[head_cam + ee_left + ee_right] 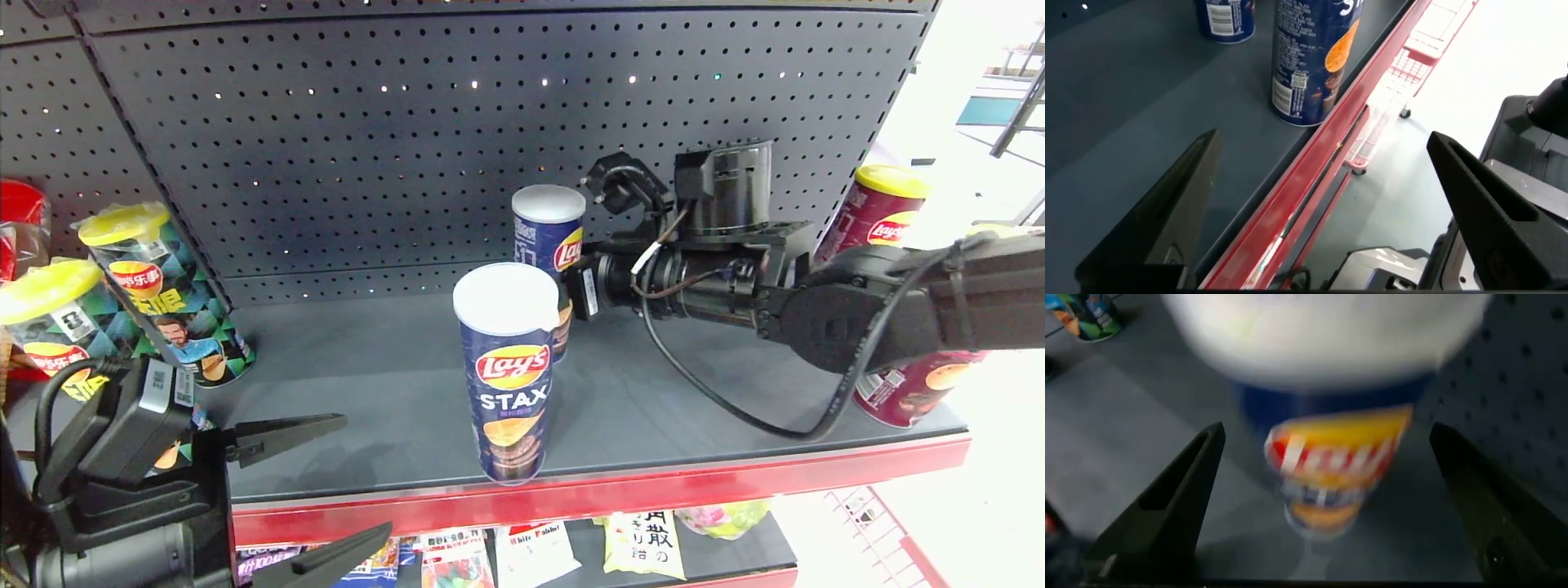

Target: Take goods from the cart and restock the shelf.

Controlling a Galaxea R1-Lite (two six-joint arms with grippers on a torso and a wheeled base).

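Up close, rear can (1335, 469) between spread right pincer (1327, 430) fingers (1167, 506)

Two dark blue chip cans with white lids stand upright on the grey shelf (392, 367). The front can (508, 376) stands at the shelf's red front lip, with its label facing outward. The rear can (549, 233) stands behind it and a little to the right, apart from it and nearer the pegboard back. Teal cans (163, 294) with yellow lids stand at the shelf's left end. Maroon cans (878, 212) with yellow lids stand at its right end.
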